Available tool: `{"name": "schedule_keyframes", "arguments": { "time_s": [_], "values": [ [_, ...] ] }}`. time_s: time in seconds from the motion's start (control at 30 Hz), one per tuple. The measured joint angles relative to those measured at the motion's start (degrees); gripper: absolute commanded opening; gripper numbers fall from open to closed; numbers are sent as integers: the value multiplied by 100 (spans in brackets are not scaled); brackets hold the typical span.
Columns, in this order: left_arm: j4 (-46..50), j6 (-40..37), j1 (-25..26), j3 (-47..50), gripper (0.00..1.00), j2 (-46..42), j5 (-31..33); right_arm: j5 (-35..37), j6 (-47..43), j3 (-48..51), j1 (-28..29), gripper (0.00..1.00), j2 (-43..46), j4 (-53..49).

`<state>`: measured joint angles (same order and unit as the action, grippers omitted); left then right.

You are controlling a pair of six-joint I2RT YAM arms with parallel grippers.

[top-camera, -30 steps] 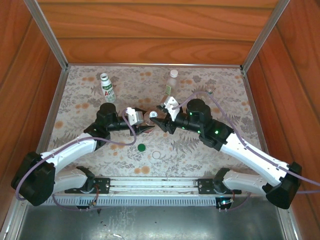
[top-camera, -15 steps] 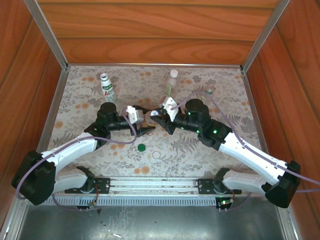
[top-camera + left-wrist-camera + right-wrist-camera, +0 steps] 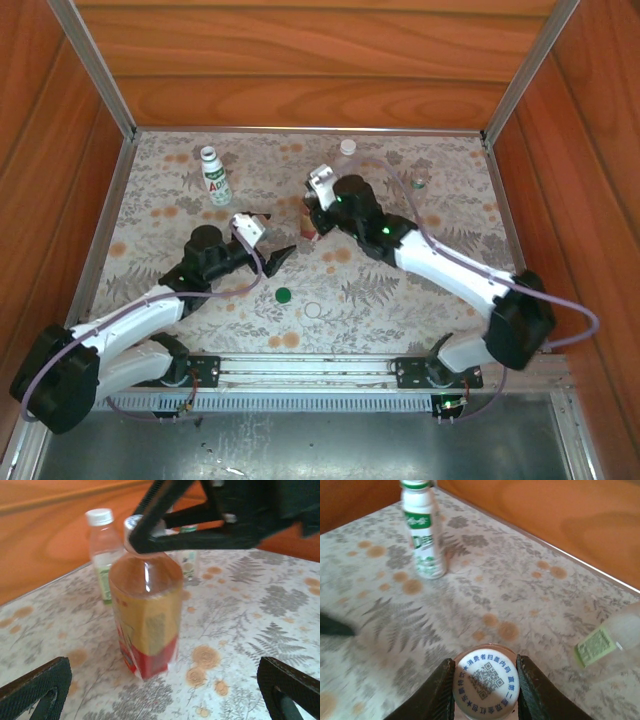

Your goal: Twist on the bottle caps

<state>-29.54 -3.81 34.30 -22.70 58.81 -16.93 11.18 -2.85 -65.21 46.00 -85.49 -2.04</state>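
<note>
Right tool (image 3: 486,685) is clenched on a white cap (image 3: 487,679) atop the amber bottle (image 3: 145,625) at mid worktop (image 3: 420,290); the neck is hidden. Left tool (image 3: 272,238) is released, near the bottle and not touching. Four bottles: amber, white (image 3: 213,176), clear (image 3: 346,148) mostly behind the arm, and a faint short clear one (image 3: 418,181). Loose caps: one green (image 3: 283,294), one clear (image 3: 313,310).

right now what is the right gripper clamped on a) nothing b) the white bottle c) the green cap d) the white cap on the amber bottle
d: the right gripper has its fingers against both sides of the white cap atop the amber bottle.
</note>
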Motion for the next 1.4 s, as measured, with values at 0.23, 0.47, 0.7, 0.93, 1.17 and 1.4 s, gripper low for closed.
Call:
{"name": "schedule_keyframes", "arguments": {
  "time_s": [0.23,0.47,0.7,0.93,1.17,1.4],
  "values": [
    [-31,470,0,262,100,-339,625,-417,94,-1711,-601,23,-1950,240],
    [-35,584,0,345,100,-365,918,-885,192,-3220,-964,25,-3410,96],
    [-35,688,-33,345,100,-358,1108,-1073,223,-3410,-1008,53,-3545,-13],
    [-37,898,-809,221,100,-295,1097,-1178,168,-3407,-1005,71,-3412,-293],
    [-44,881,-2024,-55,100,44,780,-1163,192,-2973,-1008,90,-2406,-354],
    [-44,804,-2914,-286,100,525,595,-986,-74,-2326,-1008,100,-1416,-522]
  ]
}}
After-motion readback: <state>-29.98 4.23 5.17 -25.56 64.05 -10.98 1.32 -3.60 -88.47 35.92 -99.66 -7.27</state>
